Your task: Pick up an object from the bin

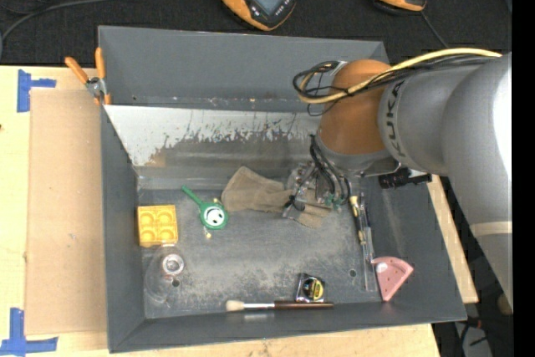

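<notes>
Gripper (308, 198) hovering near centre of grey metal bin (121, 221), sitting over right end of crumpled tan cloth rag (255, 192). Rag lying mid-floor and stretching leftward from gripper. Its long axis is running roughly left-right, tilting upper-left to lower-right. Gripper apart or together: cannot tell. Green round-headed plastic toy (214, 216) lying just left of rag.

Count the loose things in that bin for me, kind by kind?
Yellow block: 1
Green toy: 1
Tan cloth: 1
Clear cup: 1
Brush: 1
Tape measure: 1
Pink wedge: 1
Dark stick: 1
Total: 8 that I can make out
</notes>
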Robot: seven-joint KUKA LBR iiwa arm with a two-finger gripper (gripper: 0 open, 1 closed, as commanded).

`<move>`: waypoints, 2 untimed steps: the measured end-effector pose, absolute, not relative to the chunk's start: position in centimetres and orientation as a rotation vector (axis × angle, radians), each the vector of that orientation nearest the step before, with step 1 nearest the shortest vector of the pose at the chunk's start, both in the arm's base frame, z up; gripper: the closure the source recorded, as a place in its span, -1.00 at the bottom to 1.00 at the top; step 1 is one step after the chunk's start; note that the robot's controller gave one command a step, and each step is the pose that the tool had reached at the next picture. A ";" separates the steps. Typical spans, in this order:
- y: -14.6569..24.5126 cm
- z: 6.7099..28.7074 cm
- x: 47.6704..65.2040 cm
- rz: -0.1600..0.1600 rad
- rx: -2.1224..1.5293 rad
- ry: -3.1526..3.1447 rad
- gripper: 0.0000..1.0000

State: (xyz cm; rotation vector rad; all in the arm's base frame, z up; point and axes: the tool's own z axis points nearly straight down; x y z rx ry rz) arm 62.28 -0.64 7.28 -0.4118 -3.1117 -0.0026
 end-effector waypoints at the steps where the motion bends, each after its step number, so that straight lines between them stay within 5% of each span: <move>1: -0.6 8.5 62.0 -0.002 -0.410 -3.102 1.00; 2: -0.7 12.4 61.9 -0.001 -0.408 -3.101 1.00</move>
